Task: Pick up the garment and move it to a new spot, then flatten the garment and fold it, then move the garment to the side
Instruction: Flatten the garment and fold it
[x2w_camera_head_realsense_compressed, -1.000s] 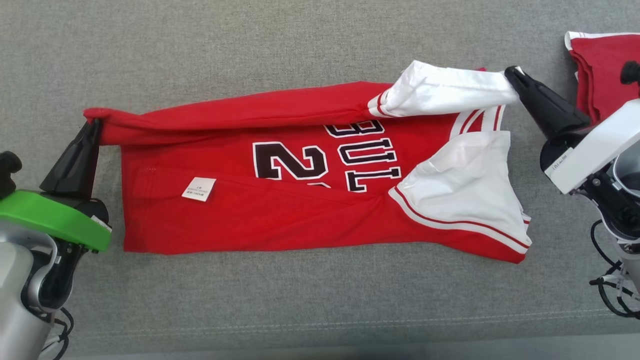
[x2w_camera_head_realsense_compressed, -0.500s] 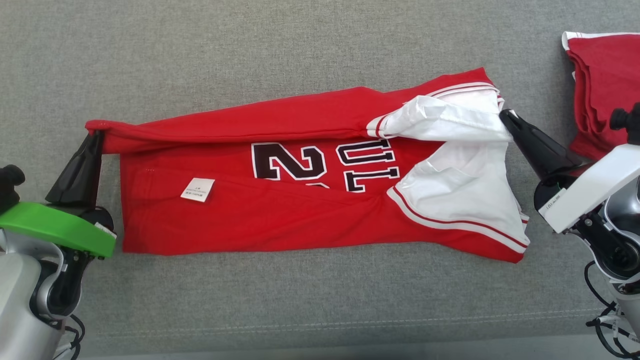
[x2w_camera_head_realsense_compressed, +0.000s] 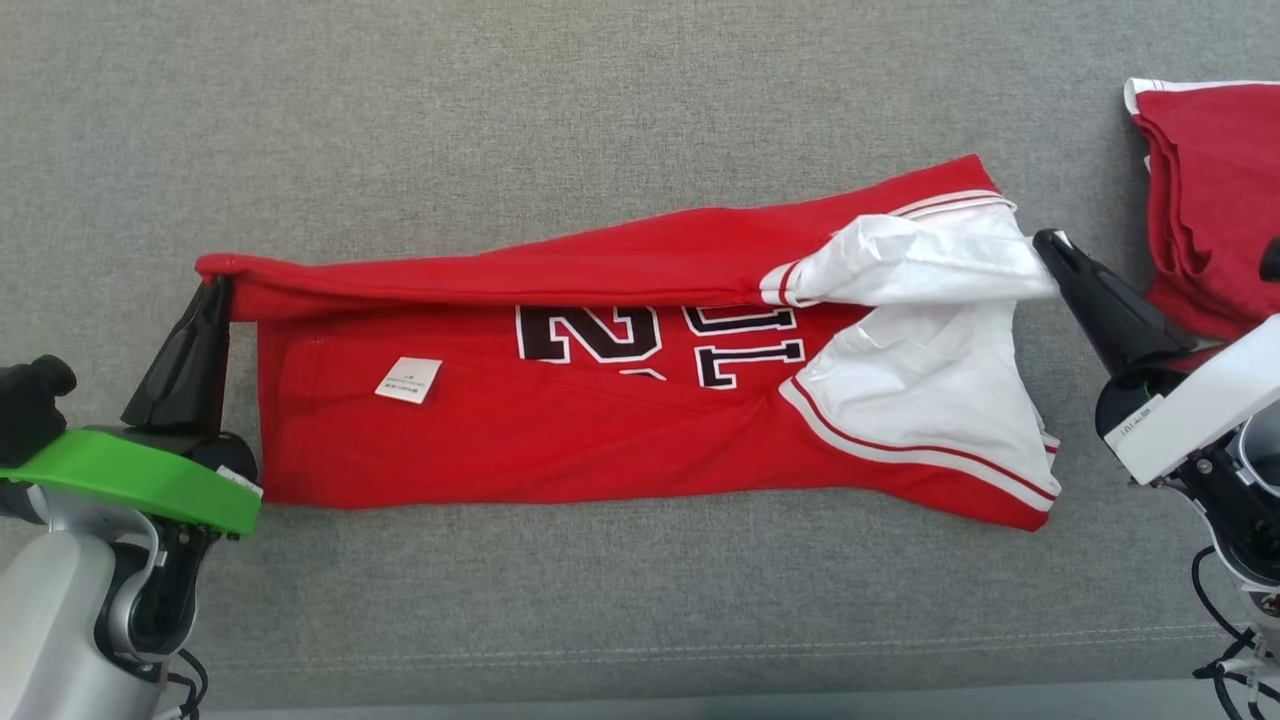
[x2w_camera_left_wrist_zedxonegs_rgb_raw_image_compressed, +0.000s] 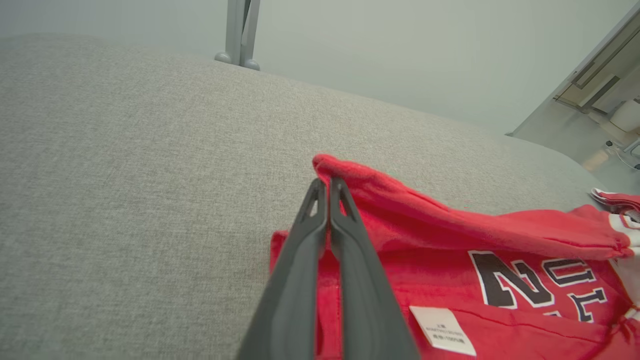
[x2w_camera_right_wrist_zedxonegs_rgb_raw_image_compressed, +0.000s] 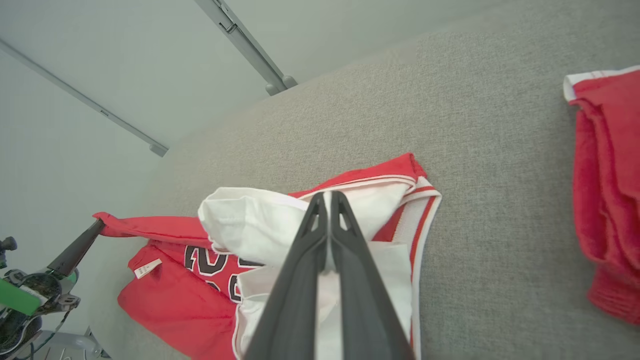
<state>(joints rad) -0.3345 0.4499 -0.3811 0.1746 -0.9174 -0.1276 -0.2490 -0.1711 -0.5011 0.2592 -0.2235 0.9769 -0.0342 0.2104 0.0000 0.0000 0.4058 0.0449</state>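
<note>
Lengthwise, garment (x2w_camera_head_realsense_compressed: 600, 450) between left fingers (x2w_camera_head_realsense_compressed: 185, 355) and right fingers (x2w_camera_head_realsense_compressed: 1100, 300), both closed on its lifted edge.

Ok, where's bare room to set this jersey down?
Widest free patch: grey cushion on the far side of the jersey. A narrower strip between its near edge and the stitched seam. Crowded at right: folded red garments.

Left gripper (x2w_camera_left_wrist_zedxonegs_rgb_raw_image_compressed: 325, 183): fingers (x2w_camera_left_wrist_zedxonegs_rgb_raw_image_compressed: 295, 280) pressed together, tips pinching the raised corner of the red garment (x2w_camera_left_wrist_zedxonegs_rgb_raw_image_compressed: 450, 230). The held edge runs off to the right as a lifted fold above the flat layer. Black-and-white lettering (x2w_camera_left_wrist_zedxonegs_rgb_raw_image_compressed: 505, 285) and a white label (x2w_camera_left_wrist_zedxonegs_rgb_raw_image_compressed: 442, 331) face up. Grey fabric surface (x2w_camera_left_wrist_zedxonegs_rgb_raw_image_compressed: 125, 175) underneath. Grey metal post (x2w_camera_left_wrist_zedxonegs_rgb_raw_image_compressed: 239, 30) at the far edge. More red cloth (x2w_camera_left_wrist_zedxonegs_rgb_raw_image_compressed: 617, 200) at the right border.
</note>
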